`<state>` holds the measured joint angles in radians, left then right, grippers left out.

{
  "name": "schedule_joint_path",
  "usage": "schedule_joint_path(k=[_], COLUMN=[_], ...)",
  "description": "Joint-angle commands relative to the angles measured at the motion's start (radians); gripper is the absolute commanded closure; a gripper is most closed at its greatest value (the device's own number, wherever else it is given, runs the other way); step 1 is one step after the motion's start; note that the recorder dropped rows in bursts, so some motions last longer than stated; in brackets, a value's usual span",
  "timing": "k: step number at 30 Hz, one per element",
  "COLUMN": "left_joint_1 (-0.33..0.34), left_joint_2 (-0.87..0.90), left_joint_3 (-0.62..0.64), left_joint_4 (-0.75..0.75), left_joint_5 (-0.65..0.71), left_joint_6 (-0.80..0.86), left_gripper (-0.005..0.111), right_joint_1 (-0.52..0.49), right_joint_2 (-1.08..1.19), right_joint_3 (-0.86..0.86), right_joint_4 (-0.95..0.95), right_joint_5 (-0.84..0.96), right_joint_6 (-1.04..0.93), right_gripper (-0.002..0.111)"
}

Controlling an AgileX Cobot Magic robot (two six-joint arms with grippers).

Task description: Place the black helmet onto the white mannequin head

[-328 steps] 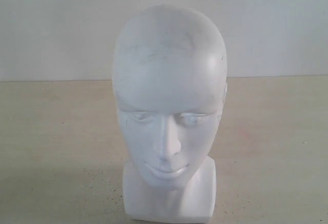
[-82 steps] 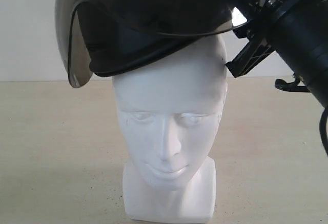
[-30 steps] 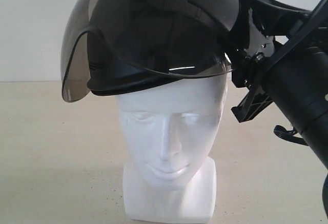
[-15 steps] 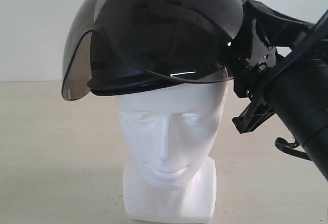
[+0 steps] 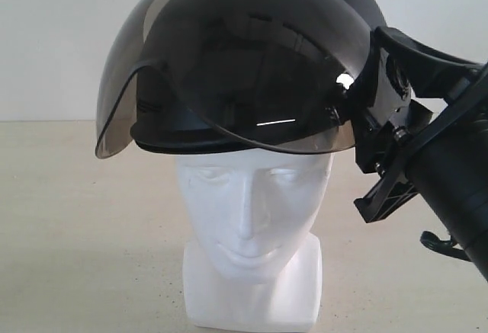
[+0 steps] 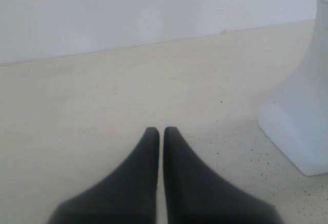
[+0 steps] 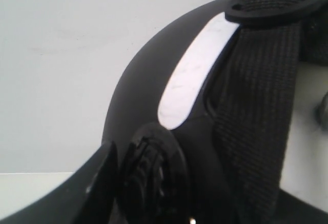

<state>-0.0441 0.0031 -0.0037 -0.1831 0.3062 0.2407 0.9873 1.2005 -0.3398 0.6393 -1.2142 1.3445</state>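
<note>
The helmet (image 5: 229, 74) rests on the mannequin head (image 5: 252, 211).
The right gripper (image 5: 366, 98) clamps its side rim; the left gripper (image 6: 161, 130) is closed, well apart.

The exterior camera sits close, facing the white mannequin head (image 5: 248, 211) front-on from somewhat above face height, with the wall (image 5: 46, 43) behind. The left wrist camera skims the worktop (image 6: 77, 111) past the left pincer (image 6: 161, 131) and shares the head's neck base. The right wrist camera almost touches the black helmet (image 7: 138, 96).
</note>
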Motion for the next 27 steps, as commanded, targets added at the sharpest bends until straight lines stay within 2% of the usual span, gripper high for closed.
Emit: schedule_joint_path(k=[1,18,27], left_joint_1=[-0.003,-0.003,-0.003], left_joint_2=[-0.003,-0.003,-0.003], left_joint_3=[0.004,0.004,0.004], left_joint_4=[-0.011,-0.011,-0.011], left_joint_5=[0.0,0.0,0.0], left_joint_6=[0.0,0.0,0.0], left_gripper=[0.102,0.102,0.102], right_joint_1=[-0.01,-0.01,-0.01], right_joint_2=[-0.013,-0.013,-0.013], right_joint_3=[0.037,0.108,0.108], right_joint_4=[0.117,0.167,0.196], right_joint_5=[-0.007,0.015,0.104], right_joint_6=[-0.084,-0.028,-0.039], right_gripper=[0.108,0.108,0.108])
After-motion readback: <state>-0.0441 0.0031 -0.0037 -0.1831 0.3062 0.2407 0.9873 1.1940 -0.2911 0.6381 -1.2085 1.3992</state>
